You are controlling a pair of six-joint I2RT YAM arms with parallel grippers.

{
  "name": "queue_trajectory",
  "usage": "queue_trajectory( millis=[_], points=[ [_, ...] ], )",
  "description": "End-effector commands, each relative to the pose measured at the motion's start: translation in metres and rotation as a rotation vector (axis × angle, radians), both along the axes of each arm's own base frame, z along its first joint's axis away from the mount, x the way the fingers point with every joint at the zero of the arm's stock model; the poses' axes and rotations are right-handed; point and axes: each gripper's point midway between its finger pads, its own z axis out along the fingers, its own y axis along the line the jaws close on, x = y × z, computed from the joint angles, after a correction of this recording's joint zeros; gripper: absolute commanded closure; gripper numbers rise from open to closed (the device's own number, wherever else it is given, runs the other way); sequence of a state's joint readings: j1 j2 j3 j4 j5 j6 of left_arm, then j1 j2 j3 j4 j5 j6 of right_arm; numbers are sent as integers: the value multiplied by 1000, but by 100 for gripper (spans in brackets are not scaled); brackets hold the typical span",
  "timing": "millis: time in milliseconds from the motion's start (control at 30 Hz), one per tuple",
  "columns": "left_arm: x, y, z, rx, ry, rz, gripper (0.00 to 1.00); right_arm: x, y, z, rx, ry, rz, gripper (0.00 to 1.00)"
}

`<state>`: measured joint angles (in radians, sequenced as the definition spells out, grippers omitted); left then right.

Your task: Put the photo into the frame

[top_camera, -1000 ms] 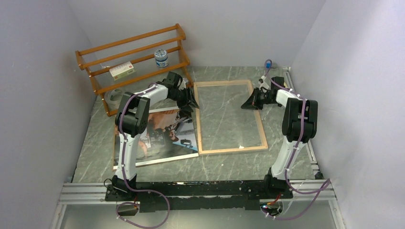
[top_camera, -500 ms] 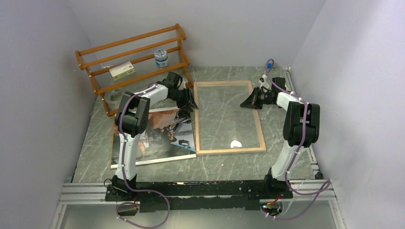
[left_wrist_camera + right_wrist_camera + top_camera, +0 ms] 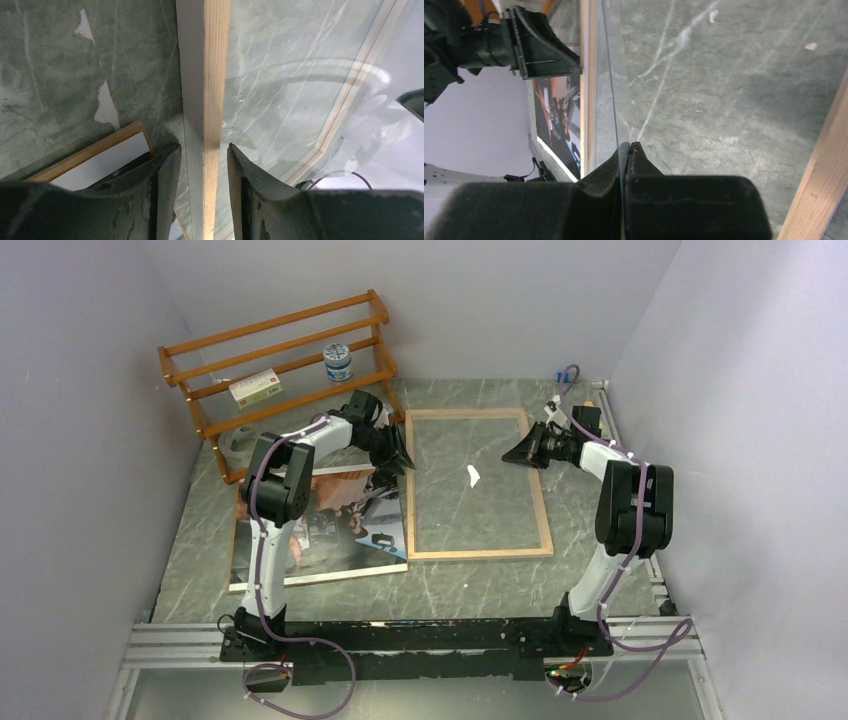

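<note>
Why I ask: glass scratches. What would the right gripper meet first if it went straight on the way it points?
Probably the clear pane of the frame: the right gripper, shut, points left and downward, holding the pane's raised right edge.

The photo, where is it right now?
In the top view the photo lies flat on the left of the table, beneath the left arm, its right edge beside the frame.

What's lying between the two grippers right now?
Only the clear pane of the frame, tabletop showing through, spans between left gripper and right gripper; top view shows it.
</note>
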<state>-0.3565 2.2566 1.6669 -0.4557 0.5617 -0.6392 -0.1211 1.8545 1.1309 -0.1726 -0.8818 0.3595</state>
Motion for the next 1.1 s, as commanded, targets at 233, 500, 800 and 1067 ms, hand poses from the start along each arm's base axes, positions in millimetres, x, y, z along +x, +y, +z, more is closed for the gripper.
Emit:
queue_trajectory(
  millis=[233, 500, 800, 1067],
  points=[
    [0, 5, -18, 52, 12, -2, 54, 10, 7, 38, 45, -150, 27, 100],
    [-2, 6, -20, 59, 16, -3, 54, 16, 0, 13, 15, -24, -44, 98],
    [-3, 7, -21, 65, 16, -2, 54, 17, -1, 4, 9, 30, -64, 85],
    [0, 6, -15, 60, 11, 1, 49, 17, -10, 12, -63, 30, -101, 37]
  ],
)
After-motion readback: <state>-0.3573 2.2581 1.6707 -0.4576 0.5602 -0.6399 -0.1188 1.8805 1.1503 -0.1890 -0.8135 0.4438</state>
